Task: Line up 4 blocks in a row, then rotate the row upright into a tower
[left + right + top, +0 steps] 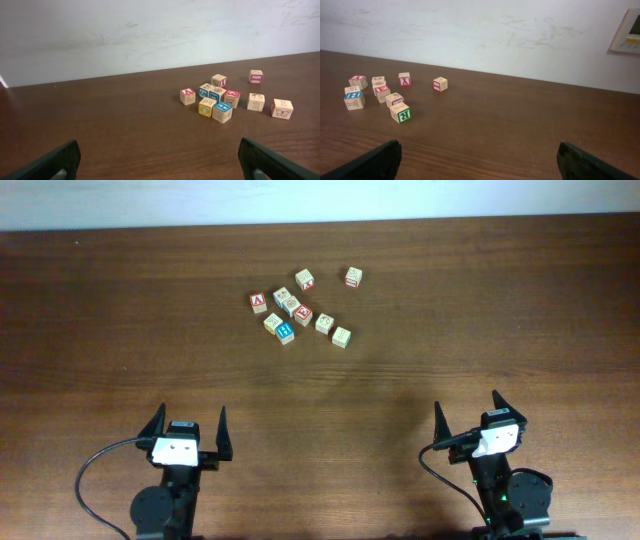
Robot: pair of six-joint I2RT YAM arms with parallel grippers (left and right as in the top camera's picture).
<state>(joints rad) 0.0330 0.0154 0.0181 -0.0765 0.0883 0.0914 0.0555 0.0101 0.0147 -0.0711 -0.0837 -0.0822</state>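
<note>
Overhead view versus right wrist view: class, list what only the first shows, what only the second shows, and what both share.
Only overhead: the left tool, open. Only right wrist: a wall panel and the green R face of the nearest block. Both: the wooden table, the cluster of blocks, the lone block set apart from it, and the right tool, open.
</note>
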